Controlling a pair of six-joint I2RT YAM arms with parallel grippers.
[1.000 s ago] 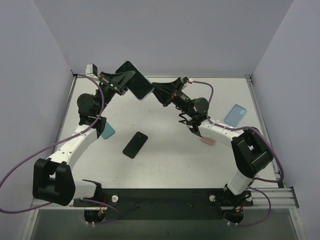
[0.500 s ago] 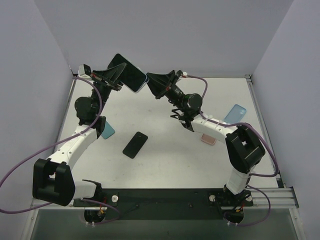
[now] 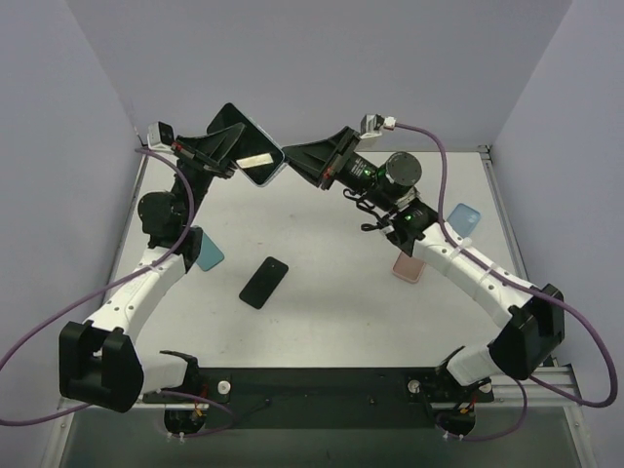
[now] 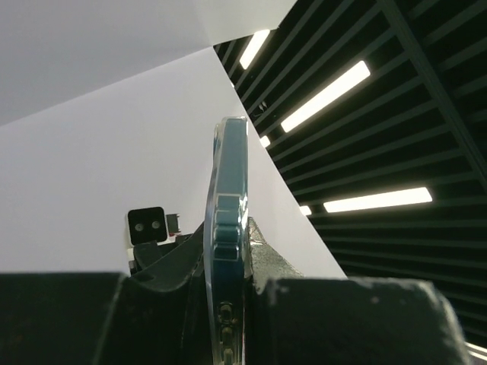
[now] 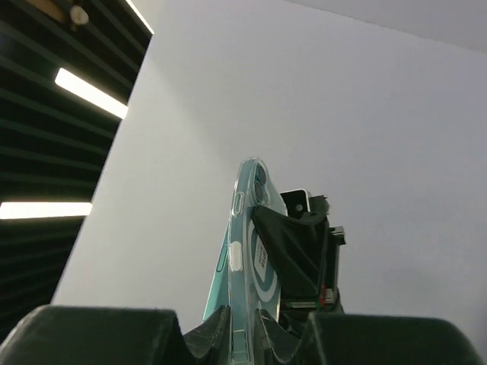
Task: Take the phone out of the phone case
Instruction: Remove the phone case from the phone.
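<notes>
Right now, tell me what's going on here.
Both arms hold one phone in the air over the far side of the table. The left hand clamps it. The right hand pinches the edge of its clear teal case. The phone is not fully out yet. A second black phone, two blue cases and a pink one lie on the table.

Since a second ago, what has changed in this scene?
The dark phone in its clear teal-edged case shifted toward the back-left and tilted, catching a bright light reflection. The right arm swung outward to the right. The left gripper and right gripper kept their grip on it; the black phone lying on the table did not move.
</notes>
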